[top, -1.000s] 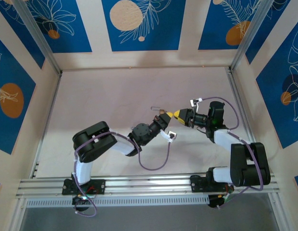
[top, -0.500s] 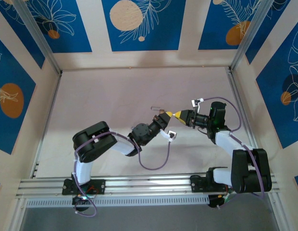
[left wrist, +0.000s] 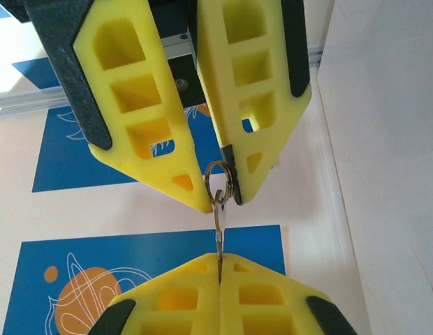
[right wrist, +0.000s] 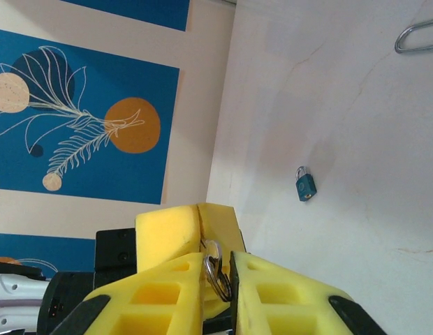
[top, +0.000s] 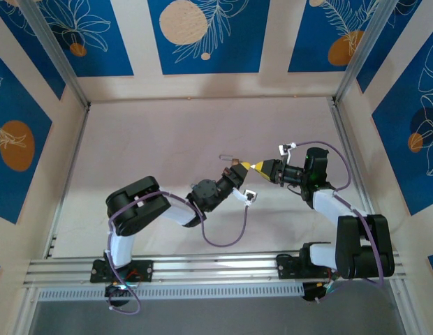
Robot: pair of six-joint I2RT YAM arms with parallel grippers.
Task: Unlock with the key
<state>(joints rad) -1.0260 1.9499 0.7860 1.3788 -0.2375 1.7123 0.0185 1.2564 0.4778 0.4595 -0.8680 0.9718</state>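
A small silver key [left wrist: 219, 237] with a split ring [left wrist: 218, 183] hangs between both grippers, which meet tip to tip over the middle of the table. My left gripper [left wrist: 220, 269] [top: 237, 172] is shut on the key's blade. My right gripper [right wrist: 218, 269] [top: 253, 166] is part open around the ring, its yellow fingers [left wrist: 167, 139] pointing down at mine in the left wrist view. A small teal padlock [right wrist: 305, 183] lies alone on the white table, apart from both grippers.
A bent metal loop [right wrist: 419, 35] [top: 227, 158] lies on the table just beyond the grippers. The left arm's purple cable [top: 230, 241] trails over the near table. Blue patterned walls [top: 202, 35] and aluminium posts enclose the white table [top: 167, 132].
The right arm's elbow has swung a little to the right and its wrist has turned. Both grippers stay tip to tip on the key.
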